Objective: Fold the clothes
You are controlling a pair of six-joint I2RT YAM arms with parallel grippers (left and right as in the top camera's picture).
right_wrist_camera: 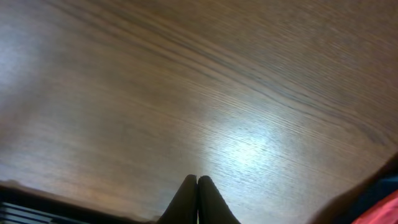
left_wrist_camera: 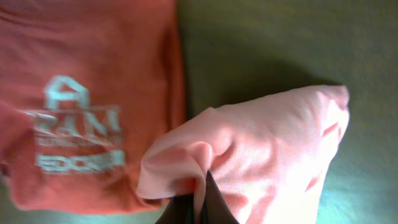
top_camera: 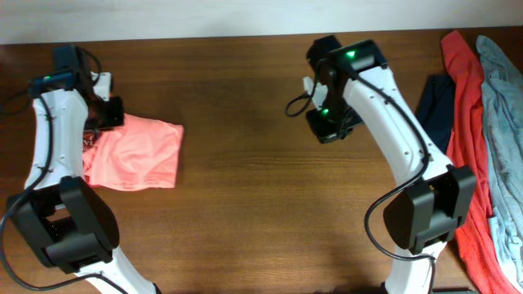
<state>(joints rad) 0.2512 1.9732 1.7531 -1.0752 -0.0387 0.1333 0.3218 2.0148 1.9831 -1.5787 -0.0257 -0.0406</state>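
- The left gripper (top_camera: 109,115) stood at the upper left of the overhead view, over the top left corner of the salmon-pink shirt (top_camera: 136,155).
- In the left wrist view its fingers (left_wrist_camera: 217,211) were closed to a narrow point at the bottom edge, pinching a fold of the salmon-pink shirt (left_wrist_camera: 267,149) between them.
- The pink shirt hung in a folded block from the left gripper, over the left part of the table (top_camera: 253,196). Its left edge was over a red shirt with white lettering (left_wrist_camera: 87,93), which filled the left half of the wrist view.
- The right gripper (top_camera: 330,127) hung at the upper middle of the overhead view, above bare wood.
- In the right wrist view its two fingertips (right_wrist_camera: 198,186) were pressed together with nothing between them.
- At the right edge lay a heap of other clothes: a coral-red garment (top_camera: 467,122), a grey-blue garment (top_camera: 502,122) and a navy garment (top_camera: 437,102), well apart from both grippers.
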